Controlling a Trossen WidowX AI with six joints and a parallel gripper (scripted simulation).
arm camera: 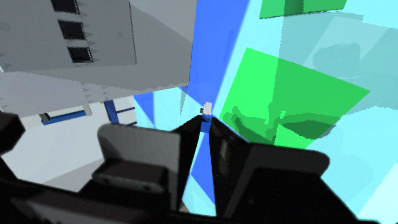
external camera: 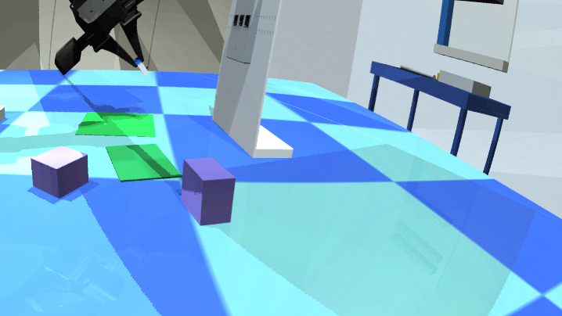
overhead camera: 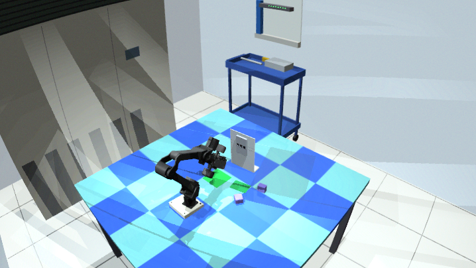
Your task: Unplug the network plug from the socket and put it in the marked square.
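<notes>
My gripper (external camera: 138,61) (arm camera: 205,120) is shut on the small plug, blue at the fingers with a pale clear end (external camera: 143,70) (arm camera: 208,108). The plug is out in the air, tilted downward, in front of the upright panel and touching neither it nor the table. The light grey panel (overhead camera: 246,160) (external camera: 235,94) (arm camera: 162,42) carries a block with three dark sockets, all empty. A larger green square (overhead camera: 220,176) (external camera: 137,127) (arm camera: 300,90) lies flat on the table, partly in shadow. A smaller green patch (overhead camera: 244,189) (external camera: 125,166) (arm camera: 327,5) lies beside it. The plug's tab is too small to judge.
Two purple blocks stand near the smaller green patch, one (overhead camera: 238,198) (external camera: 59,173) on the arm's side, the other (overhead camera: 262,188) (external camera: 208,188) farther from the arm. The panel's white foot (external camera: 275,151) sticks out behind it. A blue trolley (overhead camera: 282,80) stands beyond the table.
</notes>
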